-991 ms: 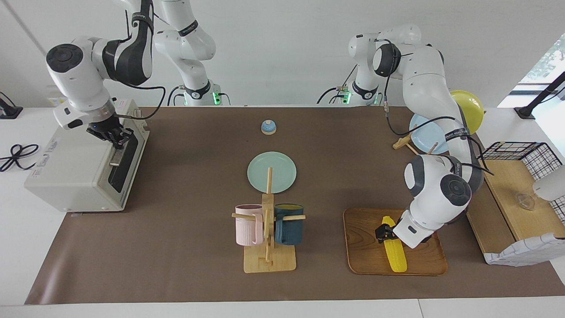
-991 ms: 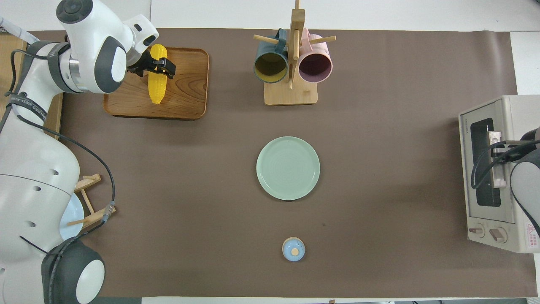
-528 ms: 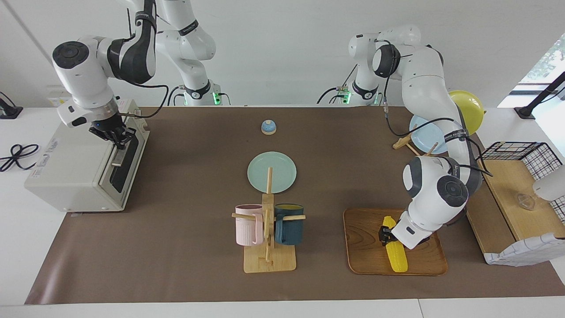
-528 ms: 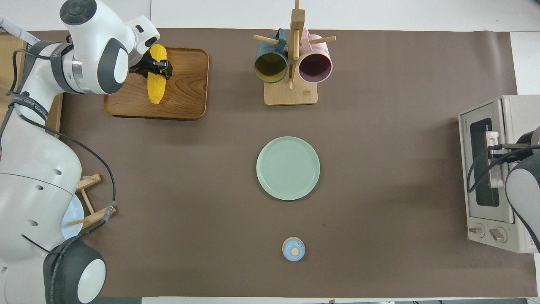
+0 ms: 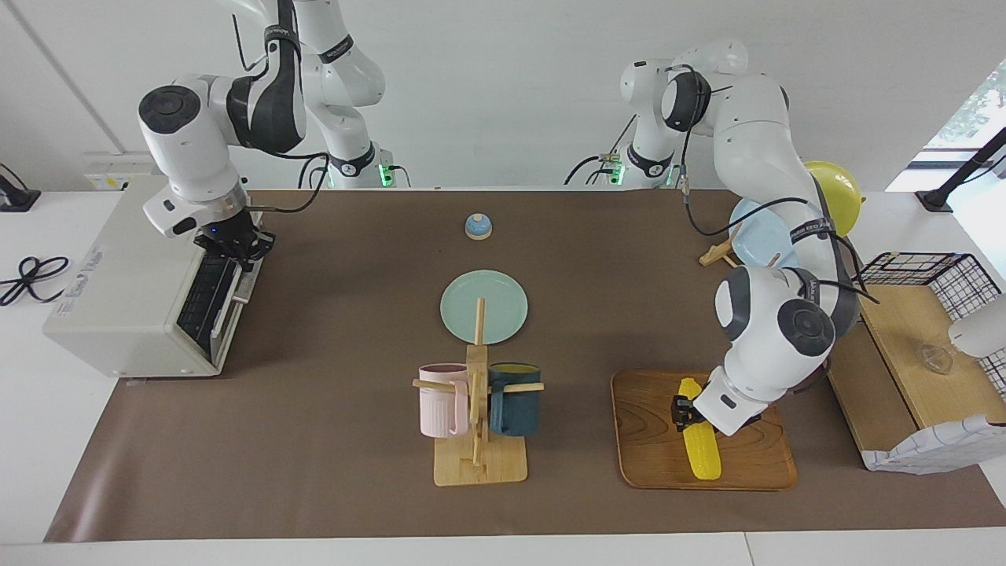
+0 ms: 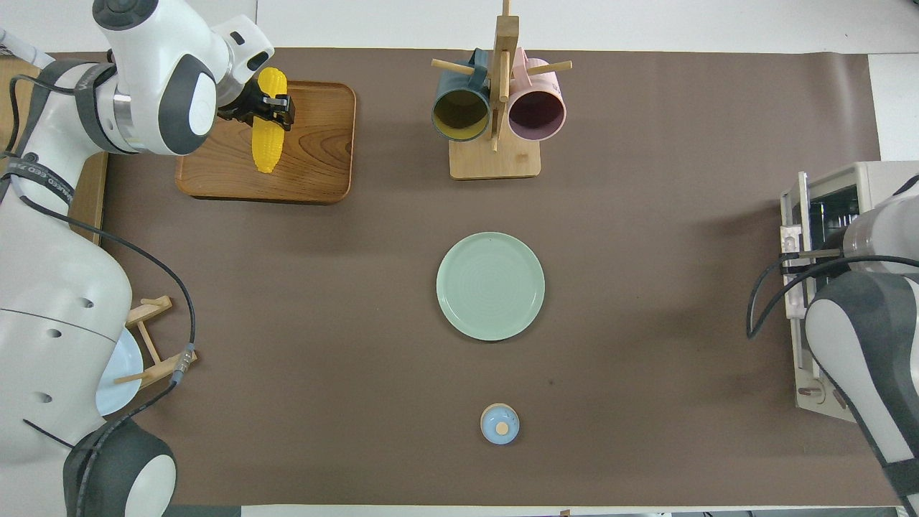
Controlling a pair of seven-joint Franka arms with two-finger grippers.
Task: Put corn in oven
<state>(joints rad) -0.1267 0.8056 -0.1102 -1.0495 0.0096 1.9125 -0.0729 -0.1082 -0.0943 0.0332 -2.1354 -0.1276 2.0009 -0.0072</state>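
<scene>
Over the wooden tray [image 5: 652,440], left hand [image 5: 685,414] clamps the corn [image 5: 699,448]; right hand [image 5: 233,245] closed on oven [image 5: 118,291] handle

Even, bright indoor light fills both views, soft and without hard glare. In the facing view, daylight blows out a window [image 5: 971,118] at the upper right edge of the frame, its panes washed nearly white. Shadows on the brown table mat [image 5: 346,330] are faint and diffuse: a soft patch beside the oven [image 5: 134,283] at left, a smudge under the mug rack [image 6: 494,115] (clearest in the overhead view). A dull sheen lies on the wooden tray [image 6: 316,143]. Focus holds sharp across the frames; straight edges bow slightly near the corners.
</scene>
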